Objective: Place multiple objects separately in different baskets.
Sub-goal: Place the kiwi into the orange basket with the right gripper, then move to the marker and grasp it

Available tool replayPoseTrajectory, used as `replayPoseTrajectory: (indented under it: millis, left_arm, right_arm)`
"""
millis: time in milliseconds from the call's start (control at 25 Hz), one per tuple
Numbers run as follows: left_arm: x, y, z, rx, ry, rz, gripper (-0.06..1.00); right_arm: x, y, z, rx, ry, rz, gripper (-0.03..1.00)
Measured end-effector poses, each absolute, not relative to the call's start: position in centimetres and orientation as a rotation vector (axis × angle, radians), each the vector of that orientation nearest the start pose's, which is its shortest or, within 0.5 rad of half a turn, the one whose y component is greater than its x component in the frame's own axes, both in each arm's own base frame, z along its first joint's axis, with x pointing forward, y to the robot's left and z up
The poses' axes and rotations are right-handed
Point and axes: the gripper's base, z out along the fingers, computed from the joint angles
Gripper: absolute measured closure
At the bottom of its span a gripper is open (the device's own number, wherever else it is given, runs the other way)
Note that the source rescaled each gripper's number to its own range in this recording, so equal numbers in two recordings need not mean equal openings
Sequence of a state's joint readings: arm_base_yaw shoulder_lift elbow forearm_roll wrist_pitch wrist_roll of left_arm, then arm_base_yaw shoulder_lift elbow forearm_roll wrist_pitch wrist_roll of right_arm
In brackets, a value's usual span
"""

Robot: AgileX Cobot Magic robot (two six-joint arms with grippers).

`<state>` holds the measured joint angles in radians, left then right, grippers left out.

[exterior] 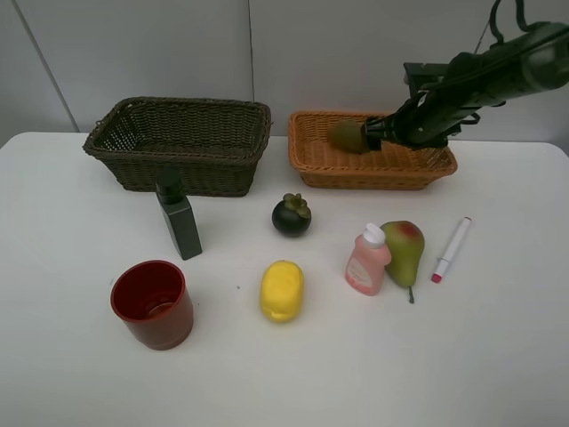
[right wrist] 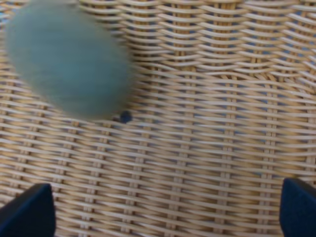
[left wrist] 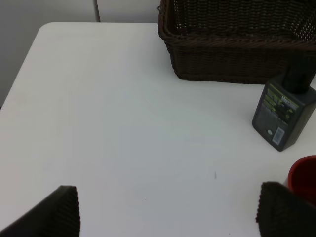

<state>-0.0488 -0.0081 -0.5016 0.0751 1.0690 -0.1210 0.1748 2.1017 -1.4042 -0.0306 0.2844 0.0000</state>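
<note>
1. Right tool [right wrist: 162, 211]: the jaws stand wide apart with nothing between them. It hangs over the orange basket [exterior: 373, 174] at the upper right of the high view.
2. Kiwi [right wrist: 66, 59]: it is inside the orange basket, on the weave at the upper left of the right wrist view, clear of both fingers. Its outline is smeared, so I judge it to be moving.
3. Left tool [left wrist: 165, 212]: the jaws are apart and empty over bare bench [exterior: 71, 356]. The dark basket [exterior: 191, 169] and green bottle [exterior: 180, 222] sit at the upper right of the left wrist view.
4. Seven items remain on the bench: the green bottle, red cup [exterior: 153, 302], mangosteen [exterior: 292, 216], lemon [exterior: 282, 290], pink bottle [exterior: 367, 261], pear [exterior: 404, 249] and marker [exterior: 451, 250].
5. Risk: the orange basket is shallow and the kiwi is round, so it may roll against the low wall. A careless lift of the arm could catch the rim and shift the basket.
6. Risk: the pink bottle and pear stand just beside each other. A grab at one could topple or push the other. The marker nearby could roll if nudged.
7. Risk: the green bottle stands near the dark basket's front wall, which leaves little room for fingers.
8. Unclear:
   - Whether the pink bottle and pear touch.
   - What the dark spot on the weave beside the kiwi is.
   - The right tool's fingers in the high view, which merge with the arm.
   - The red cup in the left wrist view, which is cut off at the lower right edge.
   - The dark basket's floor, which is partly hidden.
</note>
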Motion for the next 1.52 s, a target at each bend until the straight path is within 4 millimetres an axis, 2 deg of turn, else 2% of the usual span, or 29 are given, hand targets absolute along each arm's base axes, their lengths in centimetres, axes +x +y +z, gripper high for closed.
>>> replayPoseTrajectory:
  millis: [280, 640, 800, 1040, 1160, 1400, 1480, 1520]
  left_arm:
    - [-0.6, 0.6, 27.7, -0.078, 2.039, -0.016, 0.01]
    - [-0.6, 0.6, 27.7, -0.078, 2.039, -0.016, 0.01]
    - [-0.6, 0.6, 27.7, -0.078, 2.039, -0.016, 0.01]
    - [-0.6, 0.6, 27.7, -0.078, 2.039, -0.016, 0.01]
    - [-0.6, 0.6, 27.7, -0.078, 2.039, -0.016, 0.01]
    - [-0.6, 0.6, 27.7, -0.078, 2.039, -0.016, 0.01]
    - [-0.6, 0.6, 27.7, -0.078, 2.039, -0.016, 0.01]
    - [-0.6, 0.6, 27.7, -0.078, 2.039, -0.016, 0.01]
  right_arm:
    - [43.8, 7.6, 18.7, -0.216, 2.413, 0.066, -0.03]
    - [40.5, 6.9, 23.7, 0.094, 2.543, 0.129, -0.03]
    - [38.8, 5.7, 24.6, 0.261, 2.655, 0.001, -0.03]
    - [36.9, 4.1, 24.4, 0.492, 2.781, -0.236, -0.03]
    - [36.8, 3.7, 24.1, 0.577, 2.796, -0.191, -0.03]
    - [35.4, 1.4, 20.4, 0.743, 2.832, -0.096, -0.03]
    - [34.9, 1.1, 19.2, 0.78, 2.832, -0.06, -0.03]
    - [34.9, 1.1, 19.2, 0.78, 2.832, -0.06, -0.03]
